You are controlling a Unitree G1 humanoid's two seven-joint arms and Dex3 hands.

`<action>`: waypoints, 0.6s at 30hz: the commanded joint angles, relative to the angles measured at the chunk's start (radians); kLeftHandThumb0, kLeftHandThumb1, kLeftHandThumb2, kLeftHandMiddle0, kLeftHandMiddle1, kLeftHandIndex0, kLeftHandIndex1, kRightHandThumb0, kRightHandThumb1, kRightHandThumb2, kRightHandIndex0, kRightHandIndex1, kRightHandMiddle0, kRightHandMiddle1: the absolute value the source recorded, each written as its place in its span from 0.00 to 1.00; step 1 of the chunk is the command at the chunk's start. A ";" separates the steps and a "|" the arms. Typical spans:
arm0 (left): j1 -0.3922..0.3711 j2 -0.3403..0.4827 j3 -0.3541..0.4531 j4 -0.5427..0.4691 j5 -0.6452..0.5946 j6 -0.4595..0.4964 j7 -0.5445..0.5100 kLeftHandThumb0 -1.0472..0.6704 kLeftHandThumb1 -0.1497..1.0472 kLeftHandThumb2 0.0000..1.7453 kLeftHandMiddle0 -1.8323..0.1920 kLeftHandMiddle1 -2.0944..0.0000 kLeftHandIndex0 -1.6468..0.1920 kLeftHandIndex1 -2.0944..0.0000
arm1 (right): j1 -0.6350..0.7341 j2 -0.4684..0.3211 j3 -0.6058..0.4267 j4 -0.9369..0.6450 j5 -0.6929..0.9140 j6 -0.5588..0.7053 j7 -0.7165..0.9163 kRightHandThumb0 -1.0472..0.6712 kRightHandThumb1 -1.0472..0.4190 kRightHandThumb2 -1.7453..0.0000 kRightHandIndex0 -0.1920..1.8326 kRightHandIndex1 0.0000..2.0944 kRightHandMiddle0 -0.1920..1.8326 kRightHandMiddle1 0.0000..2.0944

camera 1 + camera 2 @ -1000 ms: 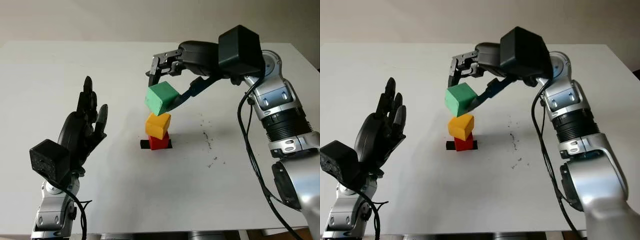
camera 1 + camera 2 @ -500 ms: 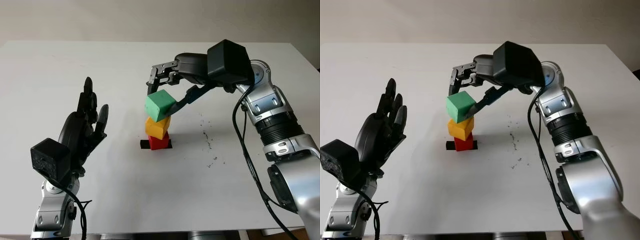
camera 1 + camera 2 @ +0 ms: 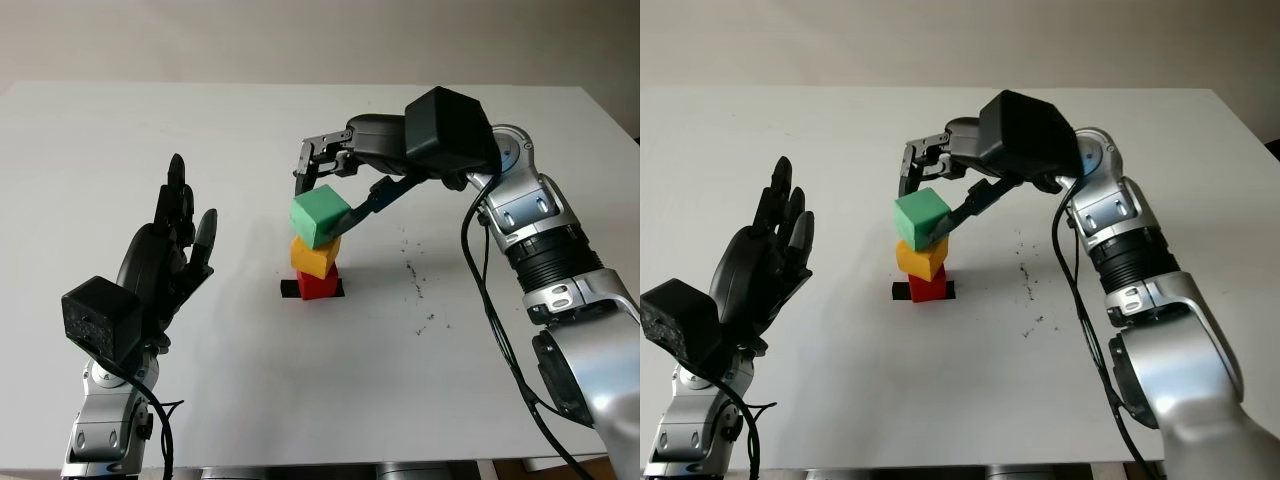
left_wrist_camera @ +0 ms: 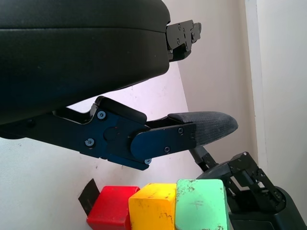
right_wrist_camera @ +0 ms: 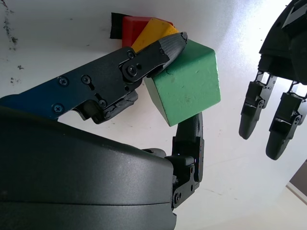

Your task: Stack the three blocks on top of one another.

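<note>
Left eye view: right robot hand point(image 3: 325, 190) grips green block point(image 3: 320, 217) atop yellow block point(image 3: 315, 256); left robot hand point(image 3: 168, 255) open

A white table point(image 3: 250, 400) carries a small black marker patch point(image 3: 291, 289) and scattered dark specks point(image 3: 415, 280) to its right.

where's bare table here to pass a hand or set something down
Free: the stretch between the open left hand and the block stack, and the table nearer the robot than the red block. Crowded: at the stack, where the right hand grips the green block on the yellow block.
</note>
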 commanded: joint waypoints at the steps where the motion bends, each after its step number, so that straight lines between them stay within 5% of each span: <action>1: 0.005 -0.001 0.005 -0.008 -0.005 -0.008 0.001 0.18 1.00 0.33 1.00 1.00 1.00 1.00 | 0.006 -0.007 0.007 -0.010 -0.006 0.002 0.007 0.34 0.08 0.97 0.23 0.02 0.25 0.75; 13: 0.006 -0.005 0.003 -0.002 0.001 -0.019 0.008 0.17 1.00 0.32 1.00 1.00 1.00 1.00 | 0.007 -0.016 0.013 -0.003 -0.031 -0.007 0.017 0.31 0.09 0.97 0.21 0.02 0.25 0.73; 16: 0.006 -0.005 0.003 -0.004 0.001 -0.013 0.010 0.17 1.00 0.32 1.00 1.00 1.00 1.00 | 0.013 -0.024 0.018 -0.017 -0.046 -0.013 0.016 0.28 0.12 0.97 0.19 0.01 0.20 0.63; 18: 0.005 -0.003 0.002 -0.003 0.003 -0.014 0.010 0.17 1.00 0.32 1.00 1.00 1.00 1.00 | 0.018 -0.031 0.026 -0.032 -0.062 -0.021 0.009 0.24 0.13 0.97 0.13 0.01 0.15 0.44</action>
